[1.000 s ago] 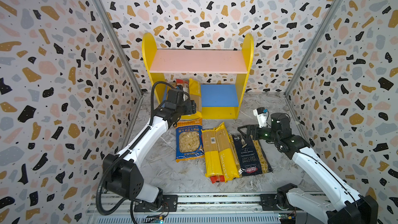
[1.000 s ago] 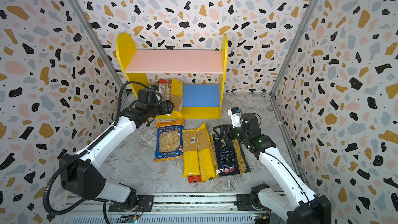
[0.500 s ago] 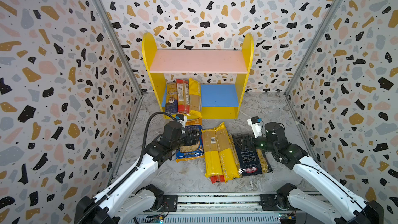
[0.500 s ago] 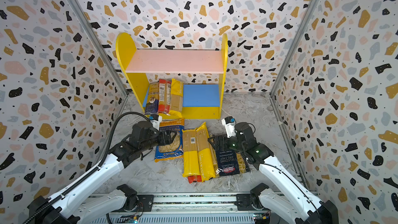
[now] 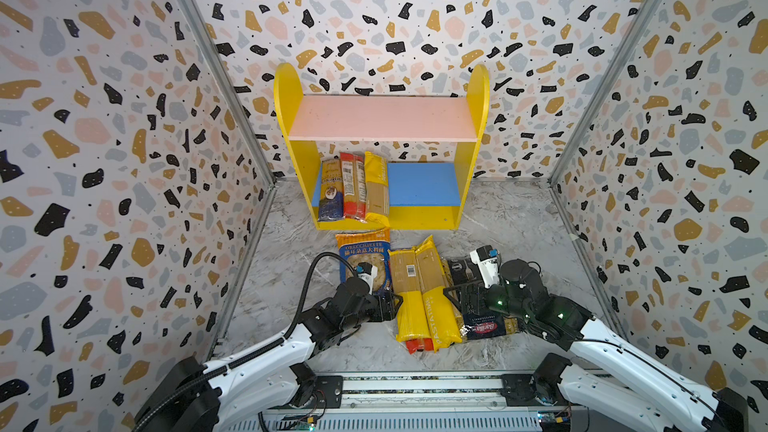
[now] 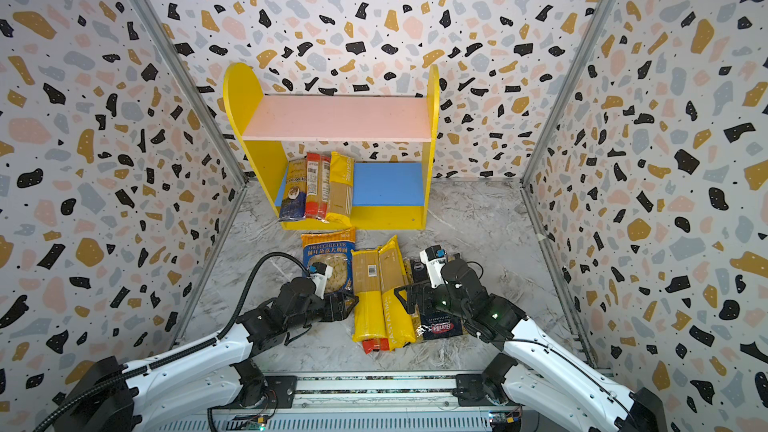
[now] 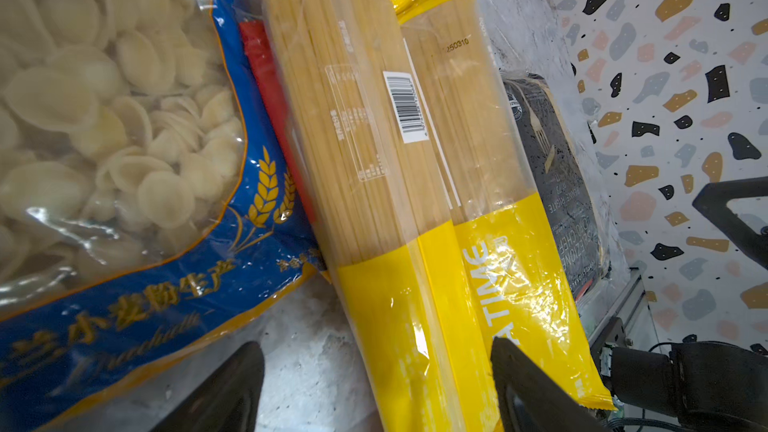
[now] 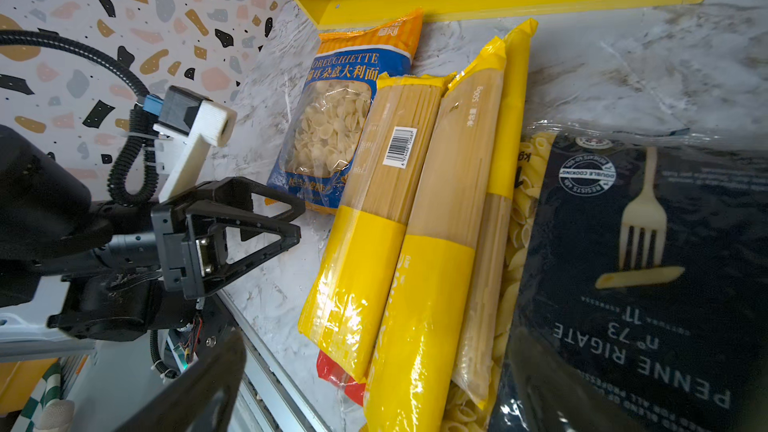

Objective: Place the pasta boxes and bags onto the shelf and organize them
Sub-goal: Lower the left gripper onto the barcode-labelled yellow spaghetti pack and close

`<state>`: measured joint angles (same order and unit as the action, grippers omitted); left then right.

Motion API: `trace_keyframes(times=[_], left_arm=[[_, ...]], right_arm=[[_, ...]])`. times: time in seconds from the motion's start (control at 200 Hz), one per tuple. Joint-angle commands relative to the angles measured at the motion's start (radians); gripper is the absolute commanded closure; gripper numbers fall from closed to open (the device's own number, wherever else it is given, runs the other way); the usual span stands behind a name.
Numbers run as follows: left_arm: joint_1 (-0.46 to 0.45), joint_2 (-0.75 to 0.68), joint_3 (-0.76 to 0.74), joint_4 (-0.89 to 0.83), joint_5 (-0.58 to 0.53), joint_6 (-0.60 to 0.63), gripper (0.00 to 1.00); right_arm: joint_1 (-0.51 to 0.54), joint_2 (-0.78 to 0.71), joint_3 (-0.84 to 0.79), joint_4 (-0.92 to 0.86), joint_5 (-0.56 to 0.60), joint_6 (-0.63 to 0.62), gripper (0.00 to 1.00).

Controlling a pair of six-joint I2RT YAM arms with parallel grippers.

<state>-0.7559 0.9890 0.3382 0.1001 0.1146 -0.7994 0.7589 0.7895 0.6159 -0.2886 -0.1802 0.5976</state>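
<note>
- The shelf [image 5: 478,93] stands at the back of the worktop [image 5: 519,218].
- At the left end of its blue board [image 5: 424,184], three long packs sit side by side and touching: a dark blue pack [image 5: 330,191], a red pack [image 5: 353,187] and a yellow pack [image 5: 376,189].
- The Orecchiette bag [image 5: 363,251] lies flat just in front of the shelf.
- To its right, two spaghetti packs [image 5: 415,297] lie touching, with a red end [image 5: 417,344] showing beneath them.
- The Barilla bag [image 5: 484,326] (penne, by its label) lies flat against their right side.
- The left hand [image 5: 392,305] is spread wide and empty. It is low at the near end of the Orecchiette bag, just beside the spaghetti packs.
- The right hand [image 5: 457,299] is spread wide and holds nothing. It hovers over the Barilla bag.
</note>
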Motion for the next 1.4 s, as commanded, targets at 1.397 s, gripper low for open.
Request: trace_keyframes(times=[1.397], left_arm=[[-0.180,0.354,0.206,0.284,0.024,-0.060,0.30]], right_arm=[[0.003,-0.033,-0.028,-0.047,0.075,-0.016,0.01]])
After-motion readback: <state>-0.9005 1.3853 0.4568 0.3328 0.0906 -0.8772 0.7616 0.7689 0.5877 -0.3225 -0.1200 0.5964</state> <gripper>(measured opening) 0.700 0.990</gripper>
